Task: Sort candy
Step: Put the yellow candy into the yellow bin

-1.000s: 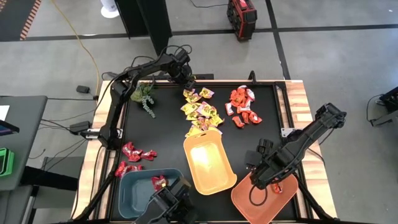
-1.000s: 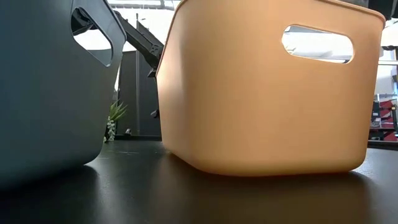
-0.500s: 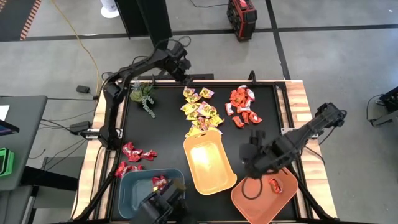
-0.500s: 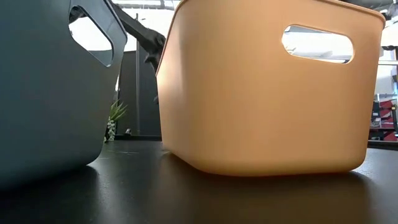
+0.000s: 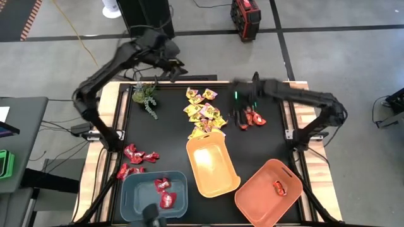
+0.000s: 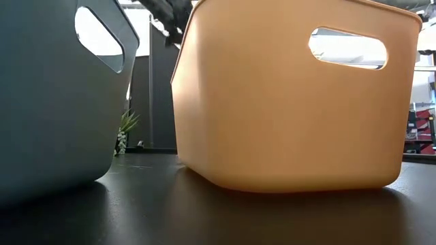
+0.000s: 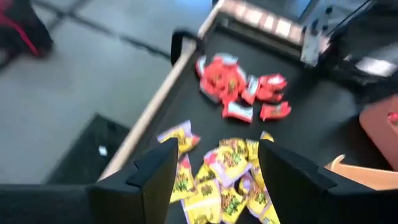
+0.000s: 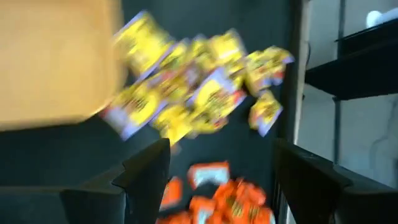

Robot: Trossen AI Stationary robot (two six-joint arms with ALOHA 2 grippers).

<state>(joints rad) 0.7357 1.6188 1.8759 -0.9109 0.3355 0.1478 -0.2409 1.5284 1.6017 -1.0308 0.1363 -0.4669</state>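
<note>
Orange-red and white wrapped sweets (image 5: 247, 108) heaped at the table's far right, just beside the yellow, pink-marked wrappers (image 5: 203, 111). Light, crinkly, slippery by the look; best pinched at a loose wrapper edge. Right gripper (image 5: 243, 115) high over that orange-red heap, fingers parted, nothing held. Left gripper (image 5: 172, 63) beyond the far edge, also spread and empty.

You have bare black tabletop (image 5: 170, 135) between the small green plant sprig (image 5: 146, 98) and the yellow plastic bin (image 5: 212, 165).
</note>
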